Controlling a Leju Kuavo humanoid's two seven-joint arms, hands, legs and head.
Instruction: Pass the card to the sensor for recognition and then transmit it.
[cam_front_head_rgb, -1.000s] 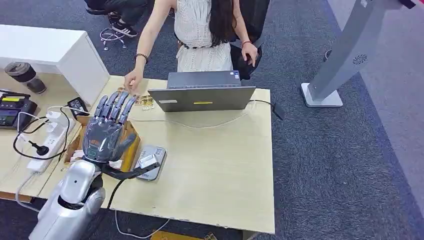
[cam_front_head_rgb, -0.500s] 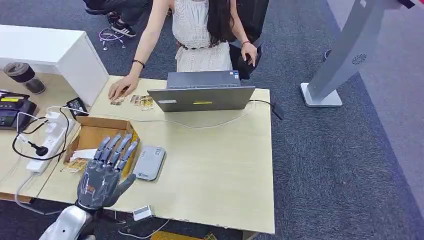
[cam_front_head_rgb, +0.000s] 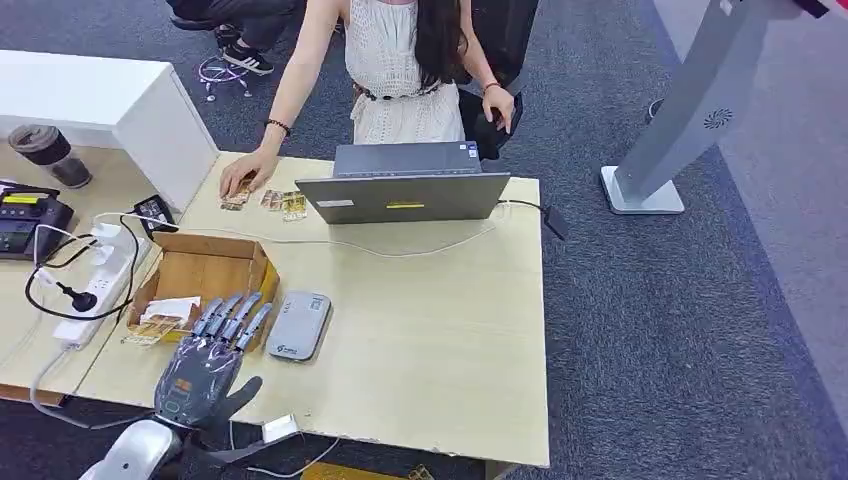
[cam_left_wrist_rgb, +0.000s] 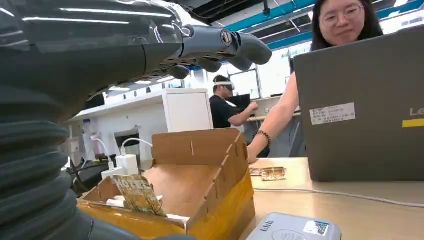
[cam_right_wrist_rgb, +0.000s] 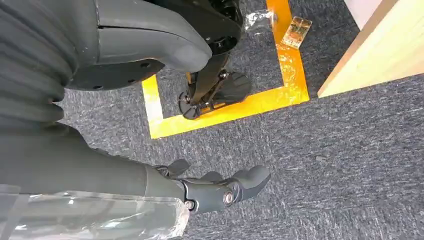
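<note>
Since the earlier frames: left hand (cam_front_head_rgb: 205, 365) pulled back from above the cardboard box (cam_front_head_rgb: 205, 270) toward the near table edge; person's hand (cam_front_head_rgb: 243, 180) come down onto the cards at the far left.

Left hand: empty, fingers spread and extended, hovering just near of the box and left of the grey sensor (cam_front_head_rgb: 298, 326). Seen from the left wrist: fingers (cam_left_wrist_rgb: 235, 47) loosely curved above the box, nothing between them.

Right hand (cam_right_wrist_rgb: 220, 192): hanging beside the body above grey carpet, fingers apart, holding nothing.

Card (cam_left_wrist_rgb: 139, 194): propped upright at the near end of the box, leaning on white paper; more cards (cam_front_head_rgb: 282, 203) lying far left beside the laptop (cam_front_head_rgb: 405, 188), under the person's reach.

Sensor: flat on the table (cam_front_head_rgb: 430, 330), just right of the box.

Risks, judged: thin card standing against the box wall, likely to tip flat or slip from thick fingers; box wall liable to snag the hand; a hand sweeping right could nudge the sensor.
</note>
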